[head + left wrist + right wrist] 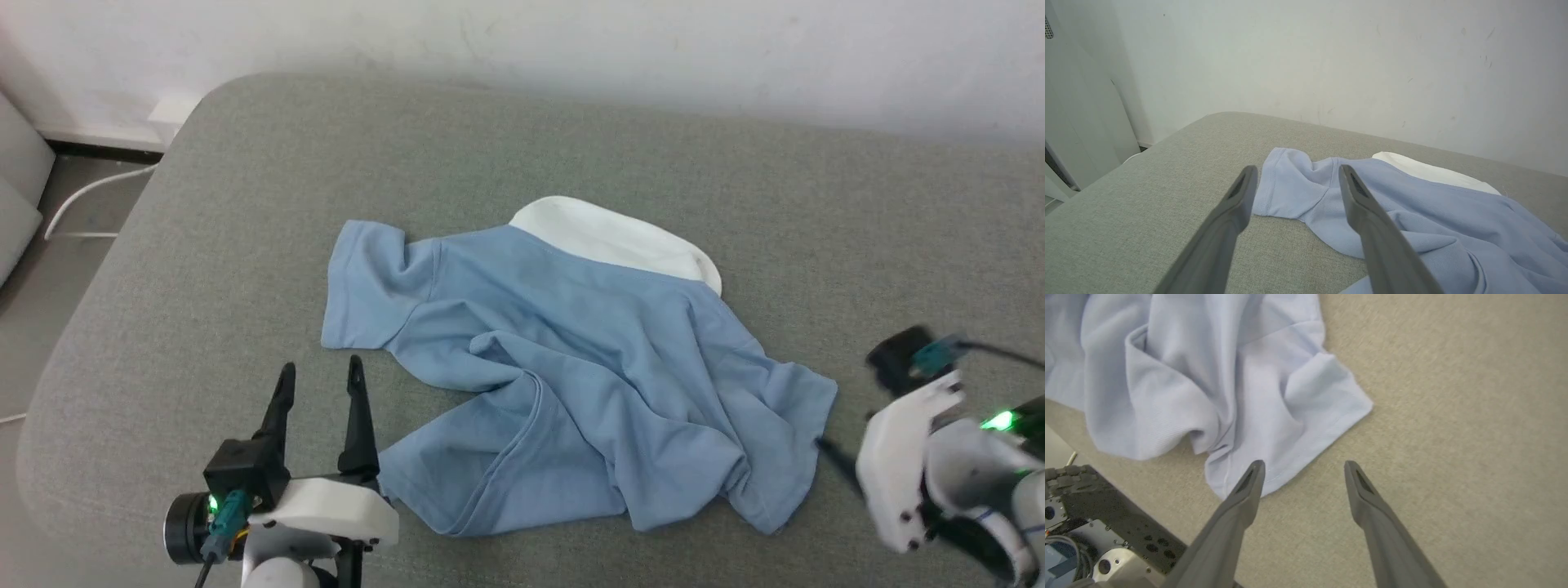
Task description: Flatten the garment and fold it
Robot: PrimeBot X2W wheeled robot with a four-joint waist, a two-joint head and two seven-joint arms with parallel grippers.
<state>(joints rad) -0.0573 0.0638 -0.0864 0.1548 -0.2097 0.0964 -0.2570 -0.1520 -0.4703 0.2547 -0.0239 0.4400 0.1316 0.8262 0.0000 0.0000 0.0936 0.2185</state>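
Note:
The garment [571, 367] is a light blue shirt lying crumpled on the grey cushion [571, 139], with its white collar [620, 241] at the far side. One sleeve [367, 282] spreads to the left and the other, rumpled, points to the right. My left gripper [320, 369] hovers open just left of the shirt's near edge, and in the left wrist view it [1298, 169] looks toward the sleeve [1290, 188]. My right gripper [1303, 467] is open above bare cushion, with the left fingertip at the right sleeve's cuff edge. Nothing is held.
The cushion's rounded left edge [98, 310] drops to a floor with a white cable [90, 196]. A pale wall [571, 49] runs behind. The robot's dark base [1094, 522] shows under the right wrist. Bare cushion lies all round the shirt.

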